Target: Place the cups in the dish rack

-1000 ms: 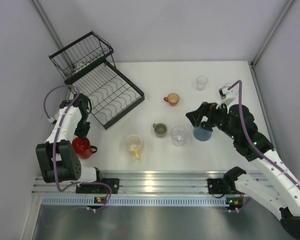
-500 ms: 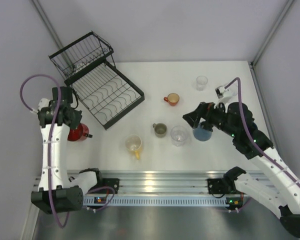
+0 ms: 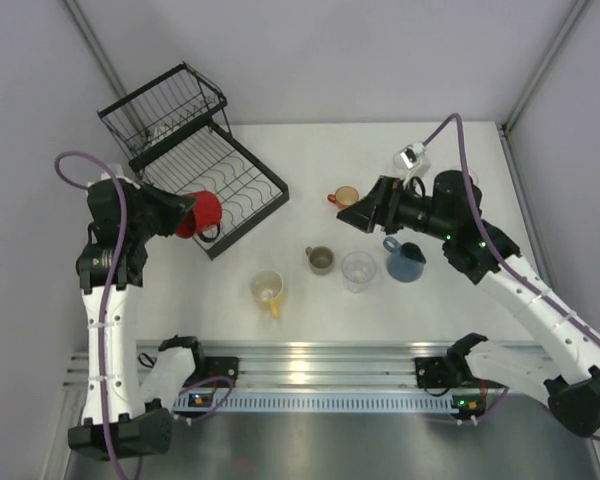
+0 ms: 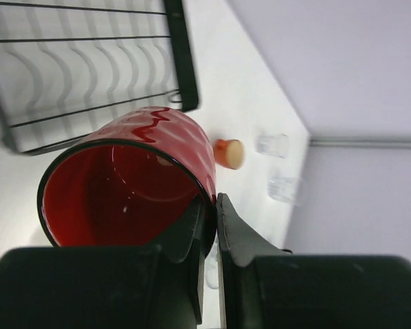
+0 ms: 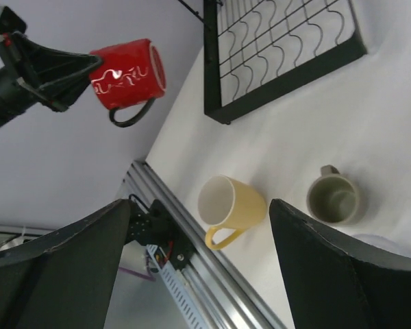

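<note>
The left gripper [image 3: 180, 214] is clenched on the rim of a glossy red ceramic mug with a wavy pattern and a black handle [image 3: 204, 213]. In the left wrist view one finger lies inside the mug's mouth and the other outside, pinching the wall [image 4: 204, 221]. The mug is lifted off the white table [image 3: 310, 150] and tipped on its side. In the overhead view it sits left of centre, over the lower left edge of the black wire dish rack [image 3: 242, 180]. In the right wrist view it hangs at the upper left, clear of the rack's tray, with its handle pointing down. The rack fills the upper left of the overhead view: the low tray part lies towards the centre and the taller basket part beyond it.

The right gripper [image 3: 360, 208] is right of centre, above the table, its fingers spread wide with nothing between them. It is high above the level of a small orange-red mug [image 3: 342, 197].

Across the middle of the overhead view stand a pale yellow handled mug [image 3: 267, 288], an olive-grey mug [image 3: 320, 260], a clear plastic tumbler [image 3: 358, 270] and a blue mug [image 3: 404, 262], all upright on the table and apart from one another.
</note>
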Available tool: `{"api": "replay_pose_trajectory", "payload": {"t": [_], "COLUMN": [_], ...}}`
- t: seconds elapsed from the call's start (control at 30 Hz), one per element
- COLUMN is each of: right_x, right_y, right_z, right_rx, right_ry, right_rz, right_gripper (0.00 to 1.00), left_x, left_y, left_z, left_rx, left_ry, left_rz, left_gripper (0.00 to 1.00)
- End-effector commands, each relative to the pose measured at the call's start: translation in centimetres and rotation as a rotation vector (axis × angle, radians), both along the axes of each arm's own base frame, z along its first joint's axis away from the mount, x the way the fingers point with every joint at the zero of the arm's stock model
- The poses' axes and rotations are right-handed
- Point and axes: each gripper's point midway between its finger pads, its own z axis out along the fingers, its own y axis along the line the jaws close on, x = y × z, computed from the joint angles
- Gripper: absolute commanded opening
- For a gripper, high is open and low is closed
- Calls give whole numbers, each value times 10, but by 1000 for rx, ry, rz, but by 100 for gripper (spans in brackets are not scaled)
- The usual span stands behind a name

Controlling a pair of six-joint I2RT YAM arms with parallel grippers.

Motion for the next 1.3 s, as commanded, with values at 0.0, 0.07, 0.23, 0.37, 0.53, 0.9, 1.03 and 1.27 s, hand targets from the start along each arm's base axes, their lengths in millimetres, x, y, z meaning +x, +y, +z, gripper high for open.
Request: {"api": "replay_pose_trajectory", "payload": {"t": [0.0,0.07,0.23,0.37,0.53,0.9,1.03,1.27], "right_x": [-6,-5,-4,-6,0,7,8,11], "right_y": [34,54,91,113,140,182,186,201], "right_z": [55,56,57,66,65,75,88,87], "right_rx": [146,156,220,289,320,349,401,396], "right_ry": [-50,-39,-14,-65,-51,-107,-139,-111], "right_rz": [119,169,266,325,365,420,431,443], "right_gripper": [84,80,74,71,69,63,61,55], "left_x": [12,13,0,-4,-10,-12,-12,-15], "left_y": [-45,-51,-63,-65,-68,-80,-85,-87], "left_z": [80,79,124,136,141,139,132,129], "left_rx": [-126,-181,-245,-327,-429,-489,-491,-498], "left_ry": [-429,-474,-729,-788,-854,-858,-851,-874], "left_rz": [-249,-277,-365,-383,-419,-470,-478,-492], "left_gripper": [0,0,0,0,0,0,0,0]}}
